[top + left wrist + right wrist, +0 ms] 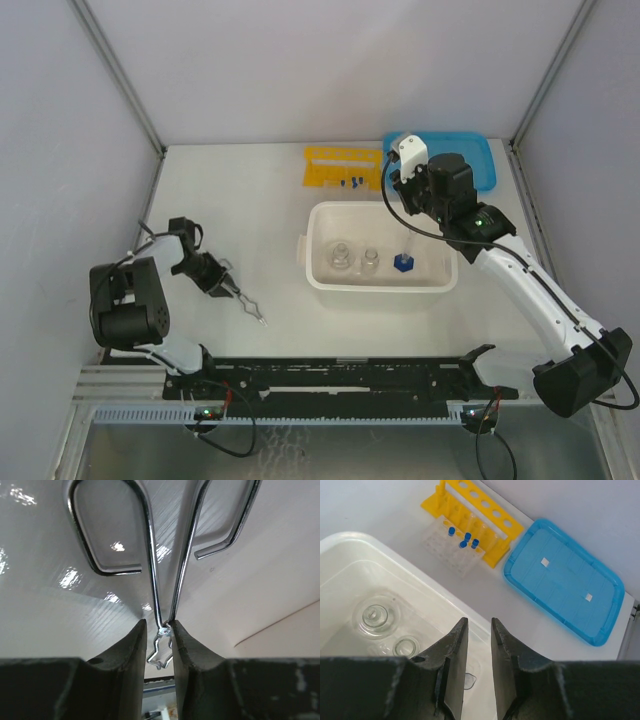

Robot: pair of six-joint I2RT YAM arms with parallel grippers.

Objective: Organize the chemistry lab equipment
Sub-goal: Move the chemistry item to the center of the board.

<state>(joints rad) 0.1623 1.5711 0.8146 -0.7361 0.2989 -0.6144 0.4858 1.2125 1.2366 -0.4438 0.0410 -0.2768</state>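
Overhead view: the left gripper (226, 284) is clenched on the thin metal tongs (250, 304), whose tips point toward the table's front edge while still over the table (250, 215), well apart from the white tub. The left wrist view shows the fingers pinching the tongs (165, 590) near their crimped joint. The right gripper (476, 645) hangs over the tub's far rim with its jaws nearly together and nothing visible between them. Two glass vessels (354, 257) and a blue-based item (403, 263) stand in the tub; the blue-capped tubes (464, 536) sit at the yellow rack (485, 525), beside the blue lid (570, 580). Judged progress: mostly sorted; the tongs remain to be placed.
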